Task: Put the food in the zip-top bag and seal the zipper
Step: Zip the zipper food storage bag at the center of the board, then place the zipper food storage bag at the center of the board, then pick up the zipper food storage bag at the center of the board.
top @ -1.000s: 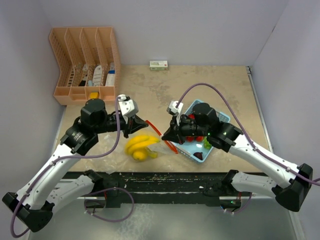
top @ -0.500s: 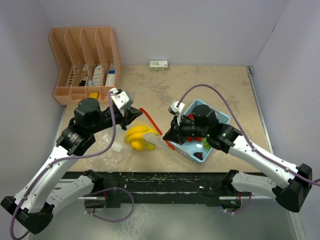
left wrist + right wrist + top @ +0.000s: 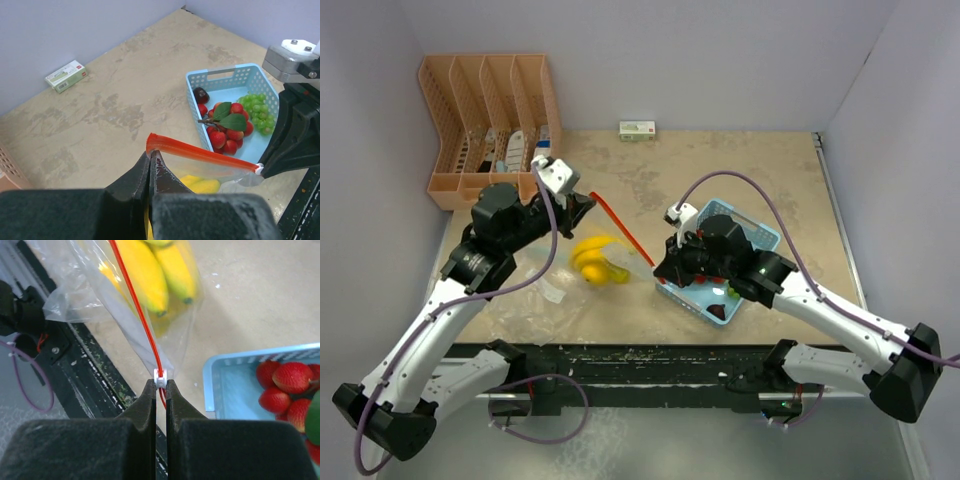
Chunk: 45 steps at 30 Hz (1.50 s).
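From above, the left pincer (image 3: 588,203) and right pincer (image 3: 662,270) each clamp tight on one end of the red zipper (image 3: 620,232) of a clear plastic bag (image 3: 625,268), with yellow toy bananas (image 3: 592,258) inside between them. Left wrist: red strawberries (image 3: 222,140) and green grapes (image 3: 257,107) lie in a light-blue basket (image 3: 225,72) beyond the jaws; the writing on the small box (image 3: 66,76) is unreadable. Right wrist: closed fingers (image 3: 145,405) pinch the white slider (image 3: 160,376).

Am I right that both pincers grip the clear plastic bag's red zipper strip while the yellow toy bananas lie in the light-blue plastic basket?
No: the yellow toy bananas lie inside the clear plastic bag, as the right wrist view shows.
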### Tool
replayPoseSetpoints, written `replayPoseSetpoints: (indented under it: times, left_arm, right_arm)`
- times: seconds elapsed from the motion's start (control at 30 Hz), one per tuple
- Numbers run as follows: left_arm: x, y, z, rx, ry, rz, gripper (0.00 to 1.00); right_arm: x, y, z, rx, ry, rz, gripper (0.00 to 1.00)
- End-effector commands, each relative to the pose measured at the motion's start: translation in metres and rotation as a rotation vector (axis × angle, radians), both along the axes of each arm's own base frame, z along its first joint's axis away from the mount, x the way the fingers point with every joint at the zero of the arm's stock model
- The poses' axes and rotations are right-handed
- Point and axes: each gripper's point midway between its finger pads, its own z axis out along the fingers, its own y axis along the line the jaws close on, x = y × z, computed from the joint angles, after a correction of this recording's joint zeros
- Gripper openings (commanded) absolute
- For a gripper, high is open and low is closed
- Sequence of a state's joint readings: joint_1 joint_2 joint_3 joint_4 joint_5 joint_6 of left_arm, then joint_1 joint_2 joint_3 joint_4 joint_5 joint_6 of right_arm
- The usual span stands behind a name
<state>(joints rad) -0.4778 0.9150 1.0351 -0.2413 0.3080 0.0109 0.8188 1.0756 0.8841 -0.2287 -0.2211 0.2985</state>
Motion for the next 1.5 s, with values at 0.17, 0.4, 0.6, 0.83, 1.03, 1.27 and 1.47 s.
replayPoseSetpoints:
  times: [0.17,0.4,0.6,0.83,1.03,1.27,1.47]
  left_arm:
    - [0.032,0.024,0.079,-0.124,-0.220,0.130,0.00]
    - [0.055,0.022,0.079,-0.149,-0.210,0.159,0.00]
    - [0.090,0.041,0.101,-0.165,-0.244,0.282,0.00]
    - [0.142,0.066,0.065,-0.227,-0.108,0.459,0.25]
    - [0.123,0.053,0.053,-0.246,-0.047,0.356,1.00]
    - [0.063,0.080,0.080,-0.266,-0.098,0.408,0.99]
    - [0.019,0.096,0.052,-0.236,0.045,0.459,0.99]
  right_arm:
    - [0.010,-0.040,-0.063,-0.242,0.154,-0.249,0.00]
    - [0.030,-0.041,-0.039,-0.213,0.087,-0.336,0.61]
    - [0.037,-0.043,0.024,-0.023,-0.054,-0.376,0.99]
    - [0.034,-0.037,0.031,0.000,-0.051,-0.346,0.99]
    - [0.042,-0.014,0.039,0.045,-0.067,-0.283,1.00]
    - [0.048,0.034,0.037,0.139,-0.020,-0.151,0.96]
    - [0.064,0.098,-0.002,0.117,0.081,-0.039,0.92]
